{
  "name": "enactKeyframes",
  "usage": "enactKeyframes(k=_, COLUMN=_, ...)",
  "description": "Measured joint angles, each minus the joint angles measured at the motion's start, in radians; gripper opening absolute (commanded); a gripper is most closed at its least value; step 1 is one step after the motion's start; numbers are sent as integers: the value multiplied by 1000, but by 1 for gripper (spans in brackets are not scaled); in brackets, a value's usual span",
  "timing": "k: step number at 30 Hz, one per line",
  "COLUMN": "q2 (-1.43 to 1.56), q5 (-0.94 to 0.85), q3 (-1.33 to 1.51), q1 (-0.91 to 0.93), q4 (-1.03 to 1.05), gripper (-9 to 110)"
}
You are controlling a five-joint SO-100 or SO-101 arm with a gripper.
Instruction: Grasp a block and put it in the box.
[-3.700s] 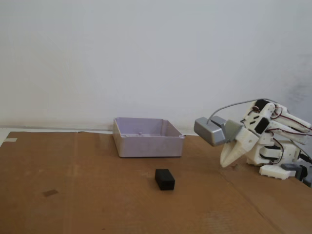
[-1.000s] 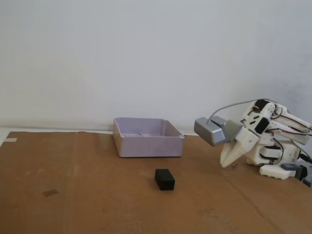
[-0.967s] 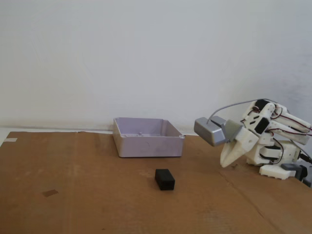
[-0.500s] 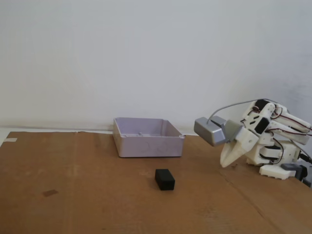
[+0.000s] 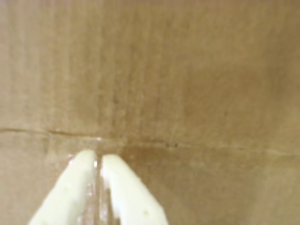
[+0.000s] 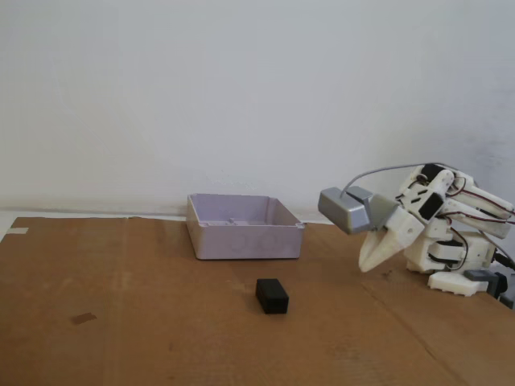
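Your pincer (image 6: 364,264) sits at the right of the fixed view, tips pointed down just above the cardboard-covered counter (image 6: 145,338), fingers pressed together and holding nothing; the wrist view shows the closed pincer (image 5: 98,159) over bare cardboard. The black block (image 6: 272,296) lies on the counter, well left of the pincer, just near-side of the pale lavender box (image 6: 244,227), not touching it.

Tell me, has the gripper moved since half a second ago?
Yes. In the fixed view the gripper has lifted slightly and shifted left toward the box.
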Motion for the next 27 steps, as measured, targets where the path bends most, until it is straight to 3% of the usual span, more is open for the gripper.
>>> enactKeyframes(k=11, q2=-184, q5=2, q3=-43, q1=0, q4=-17, gripper=0)
enactKeyframes(k=27, q2=-563, q5=2, q3=-241, q1=0, q4=-411, gripper=0)
